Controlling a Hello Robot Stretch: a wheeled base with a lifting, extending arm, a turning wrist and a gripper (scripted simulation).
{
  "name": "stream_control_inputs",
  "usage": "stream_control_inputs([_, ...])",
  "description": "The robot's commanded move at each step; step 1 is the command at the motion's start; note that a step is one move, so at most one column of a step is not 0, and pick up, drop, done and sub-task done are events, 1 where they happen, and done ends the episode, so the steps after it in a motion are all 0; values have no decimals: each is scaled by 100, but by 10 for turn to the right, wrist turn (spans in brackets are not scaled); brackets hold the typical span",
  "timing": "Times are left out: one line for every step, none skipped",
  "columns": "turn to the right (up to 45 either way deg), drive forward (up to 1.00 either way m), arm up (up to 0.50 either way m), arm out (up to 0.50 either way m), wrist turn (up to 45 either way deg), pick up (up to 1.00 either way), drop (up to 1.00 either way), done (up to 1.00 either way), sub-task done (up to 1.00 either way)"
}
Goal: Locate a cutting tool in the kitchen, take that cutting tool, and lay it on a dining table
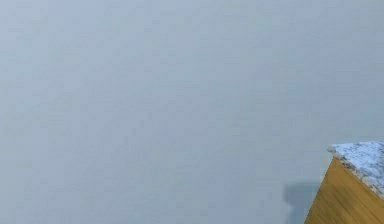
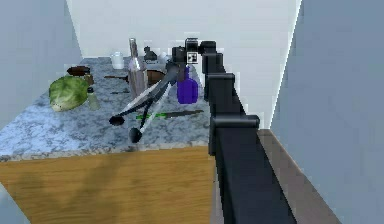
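In the arm side view the dark arm point(image 2: 228, 110) reaches out over a speckled stone counter point(image 2: 60, 130) with a wooden front. The gripper point(image 2: 126, 125) slants down from its dark body toward the counter's near middle. Just beside the fingers point(image 2: 145, 100) a slim dark thing with a green end point(image 2: 170, 116) lies flat on the counter; it could be a knife, but its shape is too small to be sure. With things lying on the counter at the gripper's far end, I cannot tell whether it holds anything.
On the counter stand a green lettuce-like head point(image 2: 68, 94), a dark bowl point(image 2: 78, 72), a tall pale bottle point(image 2: 133, 55), a round brown basin point(image 2: 150, 76) and a blue bottle point(image 2: 187, 90). Grey walls close in behind. The forward view has a counter corner point(image 1: 352, 185) against a bare wall.
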Motion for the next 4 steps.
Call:
stream_control_inputs([0, 0, 0, 0, 450, 0, 0, 0, 0])
stream_control_inputs([0, 0, 0, 0, 450, 0, 0, 0, 0])
stream_control_inputs([0, 0, 0, 0, 180, 0, 0, 0, 0])
stream_control_inputs([0, 0, -14, 0, 0, 0, 0, 0, 0])
